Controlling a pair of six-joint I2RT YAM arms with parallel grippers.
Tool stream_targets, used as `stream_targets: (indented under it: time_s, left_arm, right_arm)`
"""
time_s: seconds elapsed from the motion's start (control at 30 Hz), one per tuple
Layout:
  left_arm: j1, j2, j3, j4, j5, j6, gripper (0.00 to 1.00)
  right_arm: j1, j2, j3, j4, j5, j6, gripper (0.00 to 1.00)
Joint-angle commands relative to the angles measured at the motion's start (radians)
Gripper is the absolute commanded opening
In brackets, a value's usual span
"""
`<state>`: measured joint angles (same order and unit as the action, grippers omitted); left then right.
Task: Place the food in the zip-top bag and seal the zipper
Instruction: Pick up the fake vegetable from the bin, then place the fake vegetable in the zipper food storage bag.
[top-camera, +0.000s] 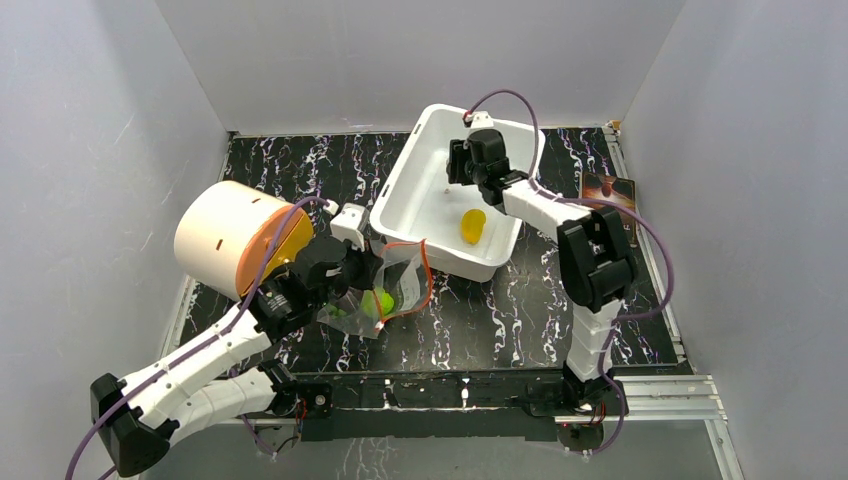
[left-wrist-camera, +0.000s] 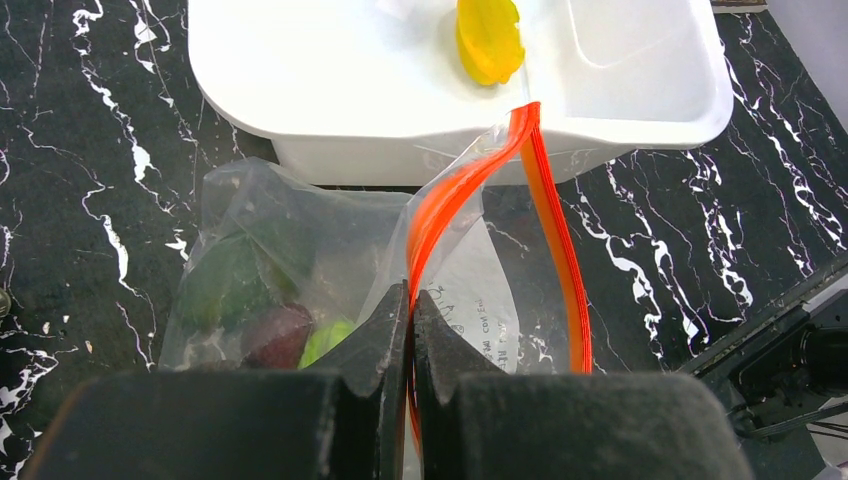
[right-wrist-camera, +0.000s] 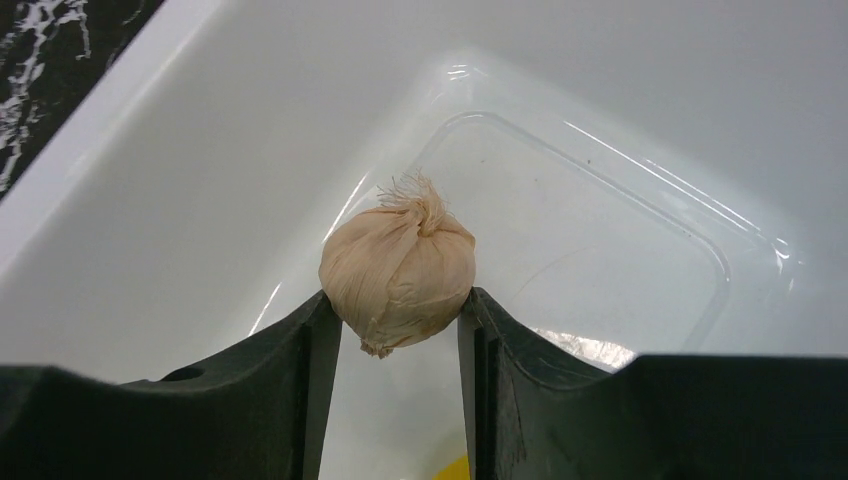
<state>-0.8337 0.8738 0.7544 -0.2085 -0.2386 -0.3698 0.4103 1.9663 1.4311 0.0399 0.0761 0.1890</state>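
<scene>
Right tool (right-wrist-camera: 398, 300) clamped on one garlic bulb (right-wrist-camera: 398, 262), left tool (left-wrist-camera: 411, 298) pinching the zipper (left-wrist-camera: 452, 195), we count one mango piece (left-wrist-camera: 488, 38), label (left-wrist-camera: 488, 292) illegible.

Mango piece (left-wrist-camera: 488, 40) gets chopped by the top edge of the left wrist view; in the right wrist view only a yellow sliver is shown. Stuff inside the zip-top bag (left-wrist-camera: 250, 200) is fogged by crinkly plastic: avocado (left-wrist-camera: 235, 280) is reduced to a dark green smudge, purple-brown fruit (left-wrist-camera: 278, 335) and lime (left-wrist-camera: 325, 342) are half covered by the left gripper (left-wrist-camera: 410, 292). The near end of the zipper (left-wrist-camera: 470, 190) is swallowed between the pinched fingers (left-wrist-camera: 380, 340). The label (left-wrist-camera: 480, 300) print can't be read. From above, the garlic bulb (right-wrist-camera: 398, 275) is hidden under the wrist of the right gripper (right-wrist-camera: 398, 298).
</scene>
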Motion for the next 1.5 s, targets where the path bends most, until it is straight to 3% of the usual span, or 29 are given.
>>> stream_targets:
  time_s: [0.0,0.33,0.53,0.83,1.2,1.47]
  left_arm:
    - [-0.001,0.006,0.034,0.039,0.015,-0.005,0.00]
    - [-0.001,0.015,0.032,0.055,0.027,-0.019,0.00]
    - [-0.001,0.020,0.046,0.063,0.034,-0.015,0.00]
    - [-0.001,0.043,0.053,0.102,0.066,-0.036,0.00]
    - [0.000,0.026,0.051,0.123,0.084,-0.082,0.00]
    - [-0.001,0.000,0.041,0.111,0.102,-0.104,0.00]
  right_arm:
    - [0.000,-0.135,-0.027,-0.102,-0.087,0.064,0.36]
    - [0.026,-0.448,-0.208,-0.257,-0.341,0.107,0.37]
    - [0.031,-0.604,-0.221,-0.428,-0.438,0.086,0.38]
    - [0.103,-0.752,-0.297,-0.443,-0.638,0.192,0.38]
    - [0.371,-0.716,-0.360,-0.426,-0.512,0.274,0.40]
    - [0.395,-0.659,-0.336,-0.461,-0.358,0.332,0.49]
